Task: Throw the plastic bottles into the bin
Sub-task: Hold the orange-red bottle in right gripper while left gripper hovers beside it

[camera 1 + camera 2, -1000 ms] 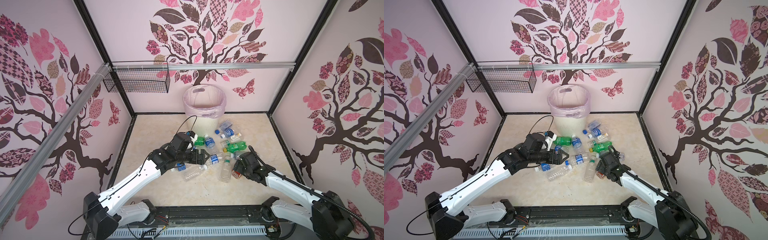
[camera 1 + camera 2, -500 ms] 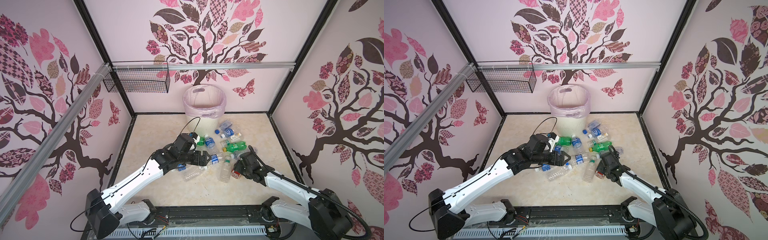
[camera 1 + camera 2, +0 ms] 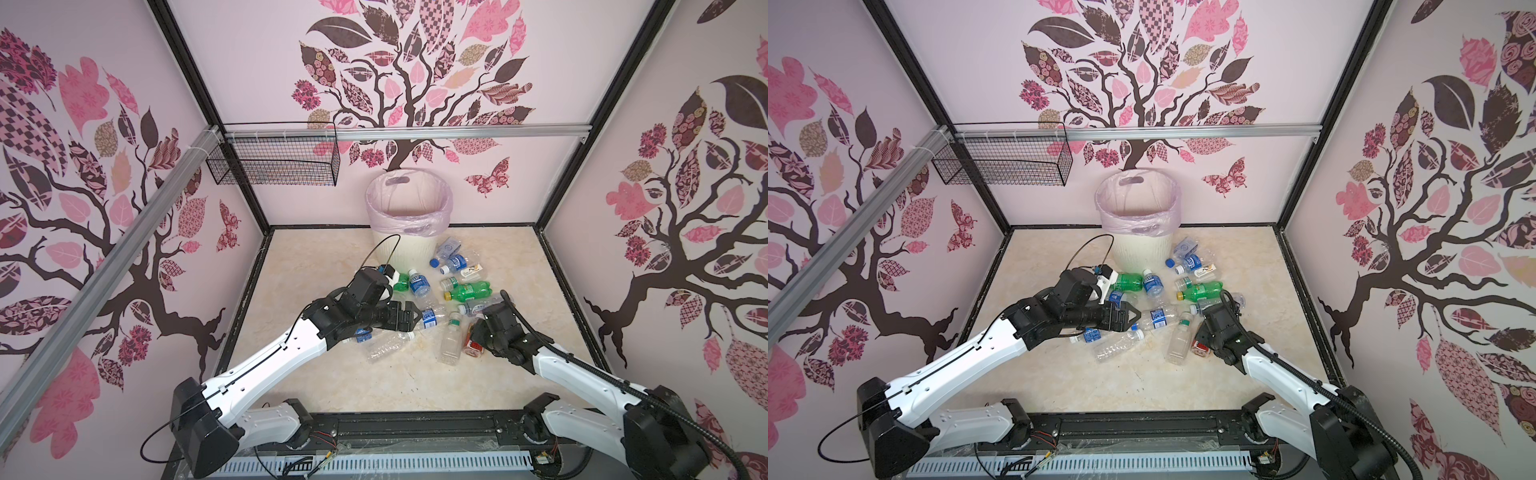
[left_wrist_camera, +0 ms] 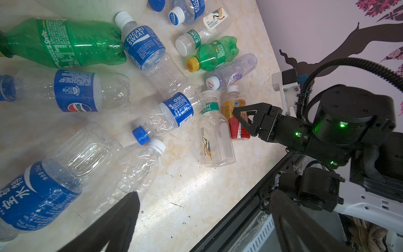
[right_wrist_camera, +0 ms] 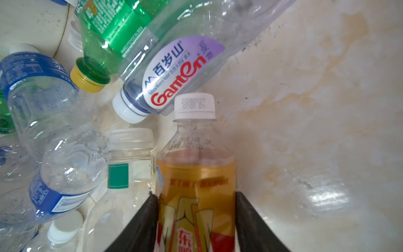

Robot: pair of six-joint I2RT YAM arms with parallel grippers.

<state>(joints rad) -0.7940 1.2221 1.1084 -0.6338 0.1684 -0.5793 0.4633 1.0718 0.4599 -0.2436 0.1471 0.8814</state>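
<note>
- Only the right wrist view shows the right gripper gripping. Both black fingers press the sides of the orange-red labelled bottle, which lies flat with its white cap pointing away.
- In both top views the wrist hides that grip, and only the bottle's red end shows.
- The left wrist view shows the left gripper spread wide and holding nothing, one fingertip over a crumpled clear bottle.
- In a top view it hovers at the heap's 9 o'clock edge.
- The plastic bottles lie scattered on their sides, mostly clear with blue labels and two green. The gripped one is at 4 o'clock.
- The bin, cream, ribbed and lined with a pink bag, stands beyond the heap at 12 o'clock.
- The floor is scuffed cream marble. The pale pink walls carry tree decals.
- A black wire basket hangs at the bin's 10 o'clock.
</note>
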